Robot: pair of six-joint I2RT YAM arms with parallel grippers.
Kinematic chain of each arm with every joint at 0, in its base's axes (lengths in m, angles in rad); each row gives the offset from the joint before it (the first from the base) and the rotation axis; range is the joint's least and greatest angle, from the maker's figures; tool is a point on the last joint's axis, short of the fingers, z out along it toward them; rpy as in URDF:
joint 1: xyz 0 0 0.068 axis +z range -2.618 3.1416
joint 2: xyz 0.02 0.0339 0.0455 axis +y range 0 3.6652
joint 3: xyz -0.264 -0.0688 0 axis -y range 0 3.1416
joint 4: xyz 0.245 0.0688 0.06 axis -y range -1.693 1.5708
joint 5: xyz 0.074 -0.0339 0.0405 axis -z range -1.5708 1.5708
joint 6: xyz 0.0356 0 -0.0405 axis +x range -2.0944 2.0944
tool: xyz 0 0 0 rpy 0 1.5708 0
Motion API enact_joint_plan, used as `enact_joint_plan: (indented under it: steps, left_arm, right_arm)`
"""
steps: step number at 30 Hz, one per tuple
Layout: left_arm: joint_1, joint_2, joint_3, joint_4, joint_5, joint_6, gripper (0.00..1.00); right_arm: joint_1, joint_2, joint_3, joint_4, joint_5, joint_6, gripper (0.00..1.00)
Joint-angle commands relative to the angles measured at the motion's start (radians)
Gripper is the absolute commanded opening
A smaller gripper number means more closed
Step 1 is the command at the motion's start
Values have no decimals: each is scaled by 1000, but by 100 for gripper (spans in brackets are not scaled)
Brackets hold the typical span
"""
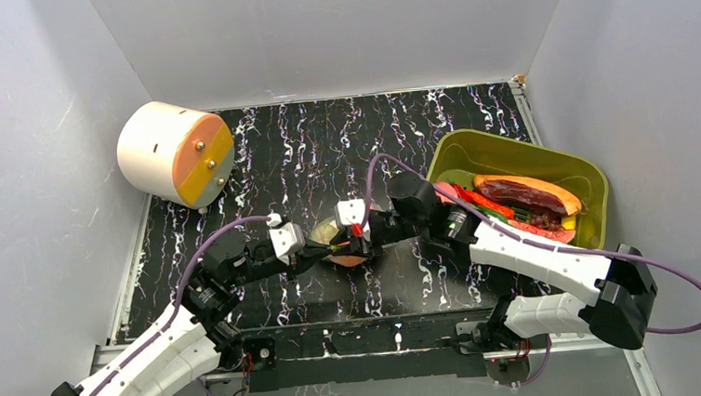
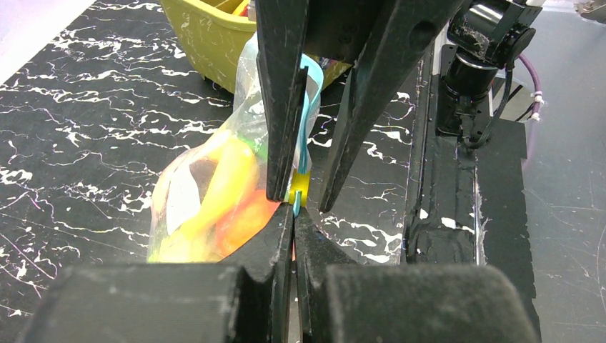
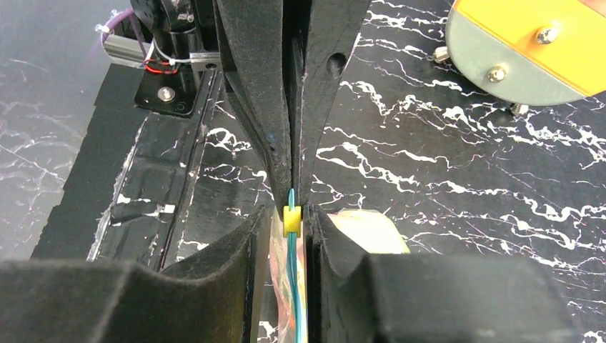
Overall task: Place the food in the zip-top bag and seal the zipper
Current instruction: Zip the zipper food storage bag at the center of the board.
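Observation:
The clear zip-top bag (image 2: pixel 187 187) stands on the black marbled table, with yellow and orange food (image 2: pixel 232 193) inside it. Its teal zipper (image 2: pixel 310 100) runs upright between both grippers and carries a small yellow slider (image 3: pixel 291 220). My left gripper (image 2: pixel 294 212) is shut on the zipper's end just below that slider. My right gripper (image 3: pixel 291 214) faces it and straddles the zipper (image 3: pixel 293 286) and slider, with a narrow gap left between its fingers. From above, the two grippers (image 1: pixel 327 246) (image 1: pixel 368 234) meet over the bag (image 1: pixel 349 259) at the table's centre.
An olive-green bin (image 1: pixel 473 139) at the right holds more toy food (image 1: pixel 524 195), and its corner (image 2: pixel 207 39) lies just beyond the bag. A white cylinder with an orange and yellow face (image 1: pixel 176 152) lies at the back left. White walls enclose the table.

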Motion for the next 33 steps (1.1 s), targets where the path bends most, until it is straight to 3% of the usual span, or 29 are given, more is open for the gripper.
enact_joint_plan:
  steps: [1,6,16,27,28,30,33]
  left_arm:
    - [-5,-14,33,11,4,14,0]
    - [-4,-19,35,-4,4,22,0]
    - [-4,-76,23,-12,-39,17,0]
    - [-4,-57,32,-6,-15,3,0]
    - [-4,-49,36,-12,-10,4,1]
    - [-4,-29,46,-16,9,17,15]
    - [-4,-1,61,3,39,20,24]
  right_arm:
    - [13,13,31,53,-1,2,19]
    - [14,0,32,29,31,-13,1]
    - [13,-59,12,-104,181,-56,0]
    - [5,-106,-1,-136,197,-61,0]
    - [5,-108,-1,-119,178,-58,0]
    - [5,-110,-9,-74,135,-42,0]
    - [4,-100,-9,-27,95,-22,0]
